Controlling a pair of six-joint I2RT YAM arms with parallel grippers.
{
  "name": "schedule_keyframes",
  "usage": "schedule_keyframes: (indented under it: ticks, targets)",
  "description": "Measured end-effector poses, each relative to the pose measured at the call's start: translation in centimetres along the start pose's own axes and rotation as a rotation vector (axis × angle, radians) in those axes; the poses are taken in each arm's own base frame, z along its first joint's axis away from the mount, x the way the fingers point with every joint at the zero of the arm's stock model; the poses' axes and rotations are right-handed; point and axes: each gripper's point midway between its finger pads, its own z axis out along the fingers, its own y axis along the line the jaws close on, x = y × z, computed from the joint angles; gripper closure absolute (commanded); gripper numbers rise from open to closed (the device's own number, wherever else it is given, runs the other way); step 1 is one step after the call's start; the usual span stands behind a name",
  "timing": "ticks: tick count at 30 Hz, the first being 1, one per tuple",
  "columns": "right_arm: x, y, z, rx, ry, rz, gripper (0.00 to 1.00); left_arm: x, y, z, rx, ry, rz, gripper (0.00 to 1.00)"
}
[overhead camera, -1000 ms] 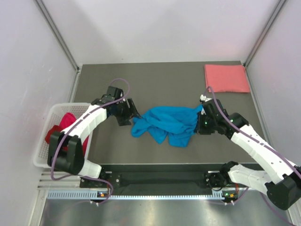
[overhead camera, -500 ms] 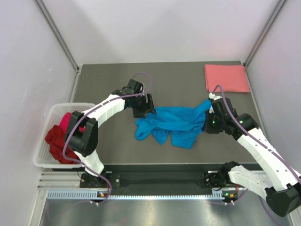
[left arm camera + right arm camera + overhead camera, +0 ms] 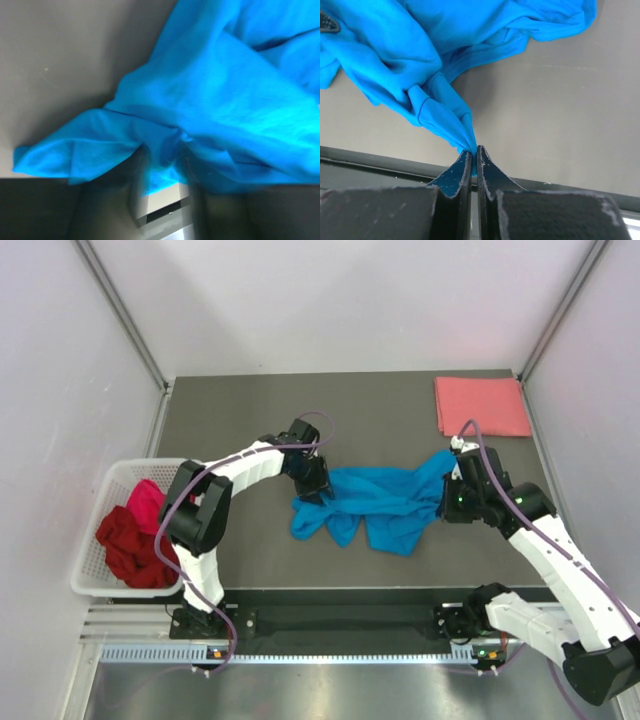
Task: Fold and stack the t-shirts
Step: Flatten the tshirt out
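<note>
- Motion over the last second: the left gripper [image 3: 315, 483] has travelled right from open table beside the basket [image 3: 118, 472] and now sits on the far-left edge of the blue t-shirt [image 3: 380, 502].
- Left gripper state: the fingers show in front of the cloth in the left wrist view. The jaws are still slightly apart and closing, not yet clamped on fabric.
- Right gripper [image 3: 474, 152] state: jaws pressed together on a twisted corner of the blue t-shirt, at the garment's right end. It has drifted slightly right and far, drawing the cloth with it.
- Meaning for the task: 2 grasp points at opposite ends would allow the crumpled shirt to be stretched flat. The fold itself is judged not yet begun.
- Blue t-shirt location: bunched at the table [image 3: 380, 410] centre, between both arms.
- Salmon pink t-shirt [image 3: 482, 406]: folded flat at the far-right corner, well apart from the blue one.
- Dark red t-shirt [image 3: 130, 550] and magenta t-shirt [image 3: 148, 502]: heaped in the basket at the left edge.
</note>
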Motion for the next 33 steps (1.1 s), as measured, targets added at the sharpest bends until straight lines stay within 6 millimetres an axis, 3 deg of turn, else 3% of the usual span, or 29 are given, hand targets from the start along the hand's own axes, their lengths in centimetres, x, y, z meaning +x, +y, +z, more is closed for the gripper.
schedule_keyframes:
  ticks: [2,6,8,10,12,15,18,21,25,27,31,33]
  targets:
    - [-0.1,-0.2,-0.2,0.003,0.001,0.006,1.00,-0.1,0.3,0.5,-0.022,0.009,-0.004,0.98]
    - [-1.2,-0.1,-1.2,0.000,-0.026,0.007,1.00,-1.6,0.3,-0.7,-0.082,-0.042,0.024,1.00]
    - [-2.7,0.0,-2.7,0.003,-0.060,0.004,1.00,-3.5,-0.6,-2.4,-0.106,-0.117,0.056,1.00]
    - [-4.7,0.1,-4.3,0.016,-0.108,0.000,1.00,-5.6,-1.7,-5.4,-0.123,-0.236,0.100,1.00]
    - [-7.2,0.3,-6.5,0.026,-0.180,-0.007,1.00,-7.3,-3.3,-9.8,-0.113,-0.367,0.145,1.00]
    - [-11.9,0.9,-11.3,0.024,-0.325,-0.023,1.00,-8.7,-6.4,-18.4,-0.041,-0.591,0.208,1.00]
    - [-16.4,2.0,-17.5,-0.019,-0.523,-0.046,1.00,-8.1,-9.6,-27.5,0.094,-0.790,0.281,1.00]
    - [-18.6,2.3,-23.7,-0.054,-0.705,-0.075,1.00,-6.0,-13.1,-35.6,0.246,-0.943,0.389,1.00]
    - [-18.9,1.9,-31.9,-0.103,-0.928,-0.093,1.00,-2.5,-17.2,-43.6,0.434,-1.059,0.537,1.00]
    - [-18.0,1.7,-35.4,-0.142,-1.019,-0.089,1.00,-1.2,-18.3,-46.4,0.505,-1.091,0.577,1.00]
    - [-15.8,1.4,-40.6,-0.221,-1.146,-0.079,1.00,1.8,-19.8,-51.2,0.639,-1.113,0.638,1.00]
    - [-15.0,1.6,-42.2,-0.265,-1.184,-0.077,1.00,3.1,-20.1,-52.7,0.691,-1.116,0.660,1.00]
